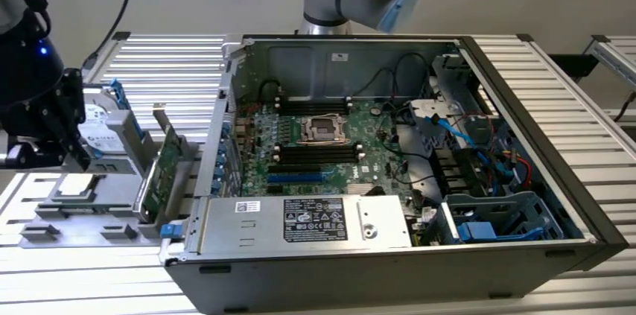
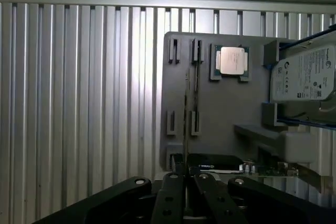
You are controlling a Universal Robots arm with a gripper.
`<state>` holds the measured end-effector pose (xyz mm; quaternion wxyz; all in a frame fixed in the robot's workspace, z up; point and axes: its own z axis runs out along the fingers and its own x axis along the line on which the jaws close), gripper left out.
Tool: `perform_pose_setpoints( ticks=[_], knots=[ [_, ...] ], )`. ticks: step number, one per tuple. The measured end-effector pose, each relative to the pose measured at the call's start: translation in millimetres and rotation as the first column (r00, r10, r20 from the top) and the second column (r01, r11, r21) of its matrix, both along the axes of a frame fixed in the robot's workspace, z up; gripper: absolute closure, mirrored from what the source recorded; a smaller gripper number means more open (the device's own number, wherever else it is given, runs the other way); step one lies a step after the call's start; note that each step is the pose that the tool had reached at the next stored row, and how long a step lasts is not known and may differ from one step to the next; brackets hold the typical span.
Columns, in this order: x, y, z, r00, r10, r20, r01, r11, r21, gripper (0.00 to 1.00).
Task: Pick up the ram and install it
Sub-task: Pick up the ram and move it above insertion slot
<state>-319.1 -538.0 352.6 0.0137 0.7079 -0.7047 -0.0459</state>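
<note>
Single-arm cell, memory installation. The gripper [image 1: 45, 153] hung over a gray parts holder [image 1: 70, 218] near the table [image 1: 169, 62] edge at the exterior view's left. The open computer case [image 1: 556, 181] stood beside the holder on the table's middle.

In the wrist view the ram [image 2: 185, 129] appeared edge-on as a thin dark line. It started at the gripper [image 2: 188, 179] and ran straight away from it across the holder [image 2: 226, 108], between the paired slot brackets. Its long axis lay parallel to the table's slats and passed through the gripper's centre line, so the ram lay directly in line with the gripper, not off to either side.

The gap at the gripper's tip looked narrow. The pictures did not show whether it was clamped on the strip or only straddling it, nor whether the strip rested in the brackets or had been lifted clear.

On the same holder lay a processor [image 2: 232, 60], a hard drive [image 2: 304, 74] and an expansion card [image 1: 159, 173]. The black memory slots [image 1: 318, 153] on the motherboard lay well apart from the gripper, inside the case.
</note>
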Motion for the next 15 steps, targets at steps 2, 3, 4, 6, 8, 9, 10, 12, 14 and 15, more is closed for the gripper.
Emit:
perform_pose_setpoints(
  ticks=[2, 3, 4, 6, 8, 9, 10, 12, 14, 15],
  knots=[
    [8.5, 0.0, 8.6, 1.0000, 0.001, -0.0049, -0.001, 1.0000, 0.0001, 0.87],
    [12.3, 0.0, 12.6, 1.0000, 0.002, -0.0080, -0.002, 1.0000, 0.0001, 0.87],
    [16.4, 0.0, 17.0, 0.9999, 0.002, -0.0113, -0.002, 1.0000, 0.0001, 0.87],
    [24.0, 0.0, 25.1, 0.9998, 0.003, -0.0173, -0.003, 1.0000, 0.0002, 0.87],
    [31.6, 0.0, 33.4, 0.9997, 0.004, -0.0232, -0.004, 1.0000, 0.0002, 0.87],
    [35.5, 0.0, 37.5, 0.9997, 0.005, -0.0259, -0.005, 1.0000, 0.0003, 0.87],
    [39.4, 0.0, 41.8, 0.9996, 0.005, -0.0286, -0.005, 1.0000, 0.0002, 0.87],
    [47.8, 0.0, 50.6, 0.9994, 0.007, -0.0341, -0.007, 1.0000, 0.0003, 0.87],
    [56.7, 0.0, 58.7, 0.9992, 0.007, -0.0389, -0.007, 1.0000, 0.0002, 0.87],
    [61.3, 0.0, 62.3, 0.9991, 0.007, -0.0412, -0.007, 1.0000, 0.0004, 0.87]
  ],
)
